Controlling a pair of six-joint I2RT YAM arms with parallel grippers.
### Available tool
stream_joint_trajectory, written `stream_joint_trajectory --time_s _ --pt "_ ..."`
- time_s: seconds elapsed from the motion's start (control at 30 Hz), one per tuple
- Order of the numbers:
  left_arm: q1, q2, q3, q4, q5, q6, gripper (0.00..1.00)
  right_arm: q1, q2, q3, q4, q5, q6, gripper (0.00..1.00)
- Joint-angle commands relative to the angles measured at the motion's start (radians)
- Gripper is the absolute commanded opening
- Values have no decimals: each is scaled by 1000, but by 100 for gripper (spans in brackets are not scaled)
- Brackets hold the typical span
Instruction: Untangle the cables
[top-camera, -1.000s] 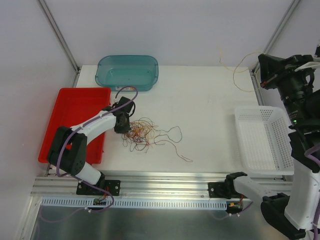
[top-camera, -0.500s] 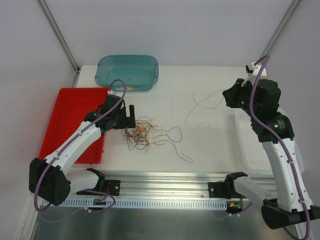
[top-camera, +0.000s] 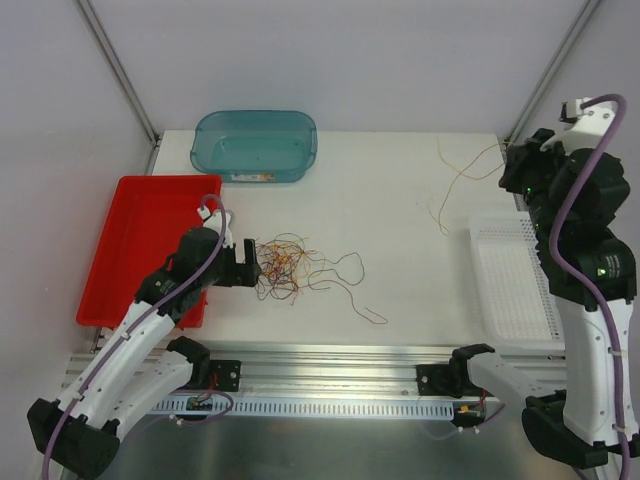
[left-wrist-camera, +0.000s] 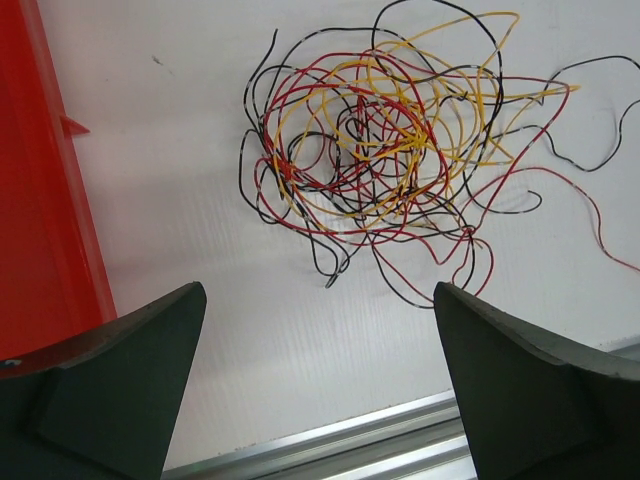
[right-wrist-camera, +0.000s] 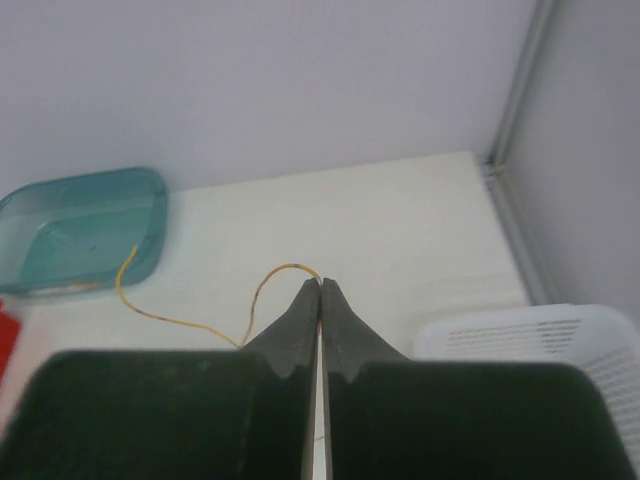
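The left tool (left-wrist-camera: 318, 292) stands wide open and empty. The tangle of cables (left-wrist-camera: 385, 140) lies on the worktop (left-wrist-camera: 180, 180) just ahead of its fingertips, not touching, with loose ends trailing off to the right. The right tool (right-wrist-camera: 320, 287) is pinched closed on one yellow cable (right-wrist-camera: 290, 266), raised near the white basket (top-camera: 505, 290) and well apart from the tangle. For the next pick the left arm is plainly the nearer one.

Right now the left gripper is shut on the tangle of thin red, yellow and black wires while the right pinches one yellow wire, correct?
No: the left gripper is open, the tangle of red, yellow and black wires free beyond it, per the left wrist view. The right gripper does pinch a yellow wire.
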Motion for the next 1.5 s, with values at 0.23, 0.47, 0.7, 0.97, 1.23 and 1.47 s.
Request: stream_joint_trajectory --time_s 0.23,0.47,0.7,0.97,1.23,1.47 --pt "6 -141 -92 110 -13 59 99 -20 -44 87 172 580 -314 1" --pt "6 -122 -92 110 -6 68 99 -148 -85 -146 244 683 -261 1" --pt "6 -112 -92 110 14 68 99 -426 -66 -335 98 535 83 1" --pt "6 -98 -91 111 17 71 99 -669 0 -430 -67 254 265 77" --pt "6 -61 -85 116 26 71 99 -615 -59 -454 -32 -117 242 87" --pt "6 -46 -85 119 26 62 99 -295 -27 -554 77 -436 155 85"
